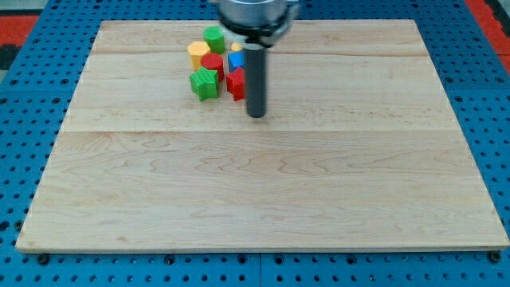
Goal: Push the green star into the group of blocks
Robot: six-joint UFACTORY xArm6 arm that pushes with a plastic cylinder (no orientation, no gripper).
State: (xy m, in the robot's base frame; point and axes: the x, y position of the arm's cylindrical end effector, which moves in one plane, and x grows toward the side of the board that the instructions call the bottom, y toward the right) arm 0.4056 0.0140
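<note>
Blocks sit clustered near the tabletop's (263, 199) top edge, left of its middle: a green block (213, 38) farthest up, a yellow block (198, 53) below and left of it, a red block (211, 63) in the centre, a blue block (236, 60) to the right and another red block (236, 82) at the lower right, partly hidden behind our rod. The green star (204, 83) lies at the cluster's lower-left corner, touching or just beside the central red block, so we judge it close to joined already.

Our tip (256, 115) rests on the tabletop just below and right of the cluster, beside the lower red block and apart from the star. We carry no fingers, only the rod, so nothing is released, clenched or grasped.

To finish well, we judge the tip should travel around the bottom of the group, keeping clear of the lower red block, and arrive below and left of the star. From there a short, slow push toward the top-right would seat it against the red and yellow blocks. A hard or off-centre push could spin the star or scatter the group.
</note>
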